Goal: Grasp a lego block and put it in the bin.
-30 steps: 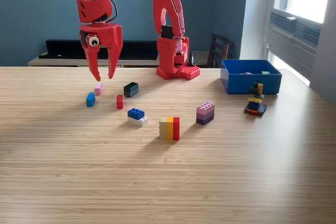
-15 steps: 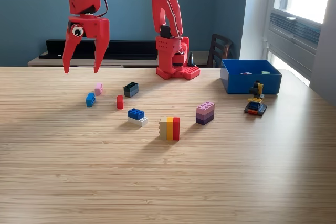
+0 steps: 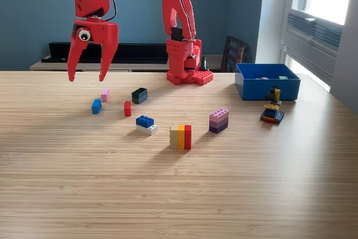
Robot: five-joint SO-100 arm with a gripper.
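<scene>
I have the red gripper (image 3: 85, 76) hanging in the air above the exterior view's left part of the wooden table (image 3: 179, 194), its two fingers spread wide with nothing between them; no block is grasped yet. The nearest pieces sit below and a little toward the view's right of it: a small pink block (image 3: 104, 95), a light-blue block (image 3: 97, 106), a red block (image 3: 127, 108) standing upright, and a dark block (image 3: 139, 95); these four lie near one another, which is my first worry, since a wide spread coming down on one could nudge a neighbour or trap two at once. The small ones look light and slick; a grip that lands off-centre could squirt one sideways or tip the upright red piece over. Nearer the camera lie a blue-on-white stack (image 3: 146, 124), a tan, orange and red stack (image 3: 180, 137) and a purple stack (image 3: 218, 120); I judge these bulkier and likelier to split at a seam if pinched across layers. The blue bin (image 3: 267, 88) stands well apart at the view's right, beside the arm's base (image 3: 187, 65), already holding a few pieces; a small multicoloured lego build (image 3: 272, 110) sits just in front of it, so a low carry could clip that or the near wall, and an early release would drop the block short.
</scene>
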